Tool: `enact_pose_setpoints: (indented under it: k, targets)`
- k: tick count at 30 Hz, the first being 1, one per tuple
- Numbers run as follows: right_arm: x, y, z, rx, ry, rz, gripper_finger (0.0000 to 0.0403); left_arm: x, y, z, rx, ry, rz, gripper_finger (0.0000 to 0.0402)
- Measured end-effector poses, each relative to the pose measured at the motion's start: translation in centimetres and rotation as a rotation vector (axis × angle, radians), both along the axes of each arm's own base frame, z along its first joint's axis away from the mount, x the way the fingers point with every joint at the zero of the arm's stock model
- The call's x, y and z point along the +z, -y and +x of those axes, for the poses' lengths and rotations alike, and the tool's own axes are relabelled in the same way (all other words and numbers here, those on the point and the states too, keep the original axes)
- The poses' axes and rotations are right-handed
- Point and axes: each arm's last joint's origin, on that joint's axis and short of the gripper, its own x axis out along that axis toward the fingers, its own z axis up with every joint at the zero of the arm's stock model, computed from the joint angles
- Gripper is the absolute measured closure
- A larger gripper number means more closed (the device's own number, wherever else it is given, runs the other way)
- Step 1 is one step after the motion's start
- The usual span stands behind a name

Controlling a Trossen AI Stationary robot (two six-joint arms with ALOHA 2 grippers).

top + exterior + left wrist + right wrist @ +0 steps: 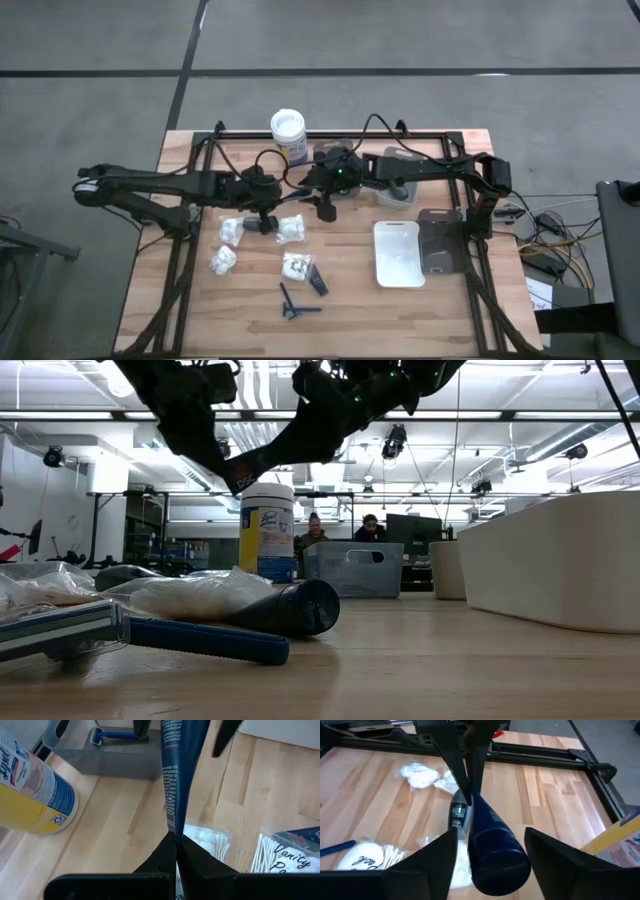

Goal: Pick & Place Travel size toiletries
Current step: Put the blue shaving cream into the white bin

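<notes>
A dark blue tube [177, 775] with white print hangs in the air above the table's middle. My left gripper [176, 837] is shut on its flat end. The tube's round cap end [495, 862] lies between the fingers of my right gripper [492, 845], which stand open on either side; a gap shows beside it. White packets of cotton swabs [291, 230] lie on the wood below, with another packet [222, 260] nearer the front. A dark bottle [316, 280] and a blue razor [295, 303] lie close to the near edge. My left gripper pinches the tube's flat crimped end [172, 827] between its two fingers, coming from the table's left and slanting down. The tube runs on ahead of the fingers toward my right gripper, lifted clear of the table.
A white-lidded tub [288, 135] with a blue-yellow label stands at the far edge. A grey tray [395, 185] behind my right gripper holds a blue razor [115, 735]. A white tray [397, 255] and a dark tray [440, 245] lie at the near right.
</notes>
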Motion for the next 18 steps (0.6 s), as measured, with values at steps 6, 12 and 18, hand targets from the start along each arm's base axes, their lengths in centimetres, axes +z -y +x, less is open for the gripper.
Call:
enact_pose_setpoints:
  k: [6, 12, 18]
  targets:
    - [-0.05, 0.0, -0.02, -0.001, -0.005, 0.002, 0.0261, 0.01, -0.01, 0.02, 0.003, 0.002, 0.002, 0.0391]
    - [-0.06, -0.01, -0.02, -0.008, -0.005, 0.015, 0.0283, 0.07, -0.04, 0.01, 0.009, 0.007, 0.008, 0.0389]
    - [-0.05, 0.22, -0.06, -0.003, -0.005, -0.003, 0.0279, 0.14, -0.07, -0.01, 0.021, 0.015, 0.009, 0.0374]
